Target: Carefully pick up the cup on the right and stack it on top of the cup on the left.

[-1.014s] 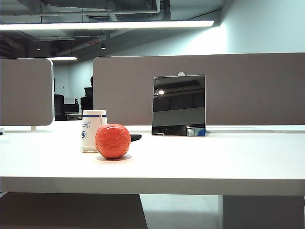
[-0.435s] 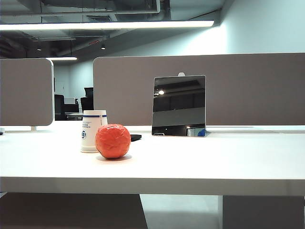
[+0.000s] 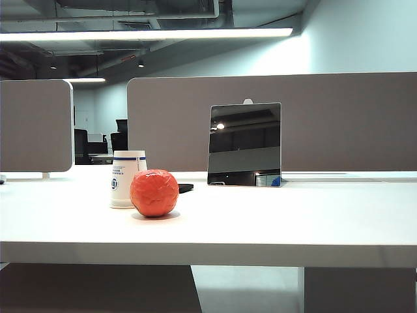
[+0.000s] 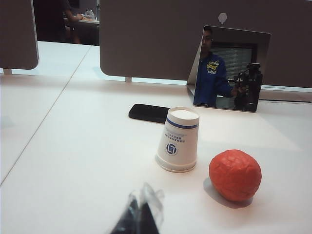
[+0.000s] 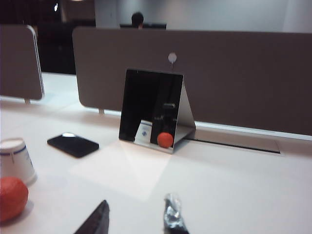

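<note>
A single white paper cup (image 3: 128,179) with a blue band stands upside down on the white table, left of the middle. It also shows in the left wrist view as the cup (image 4: 178,140) and in the right wrist view as the cup (image 5: 14,158). I cannot tell whether it is one cup or two nested together, and no separate cup on the right shows. My left gripper (image 4: 141,210) hangs shut and empty short of the cup. My right gripper (image 5: 138,214) is open with nothing between its fingers, well off to the cup's right. Neither gripper appears in the exterior view.
An orange ball (image 3: 154,193) lies just off the cup's front right, seen also as the ball (image 4: 235,174). A black phone (image 4: 148,113) lies behind the cup. A standing mirror (image 3: 244,145) leans before the grey partition (image 3: 339,124) at the table's back.
</note>
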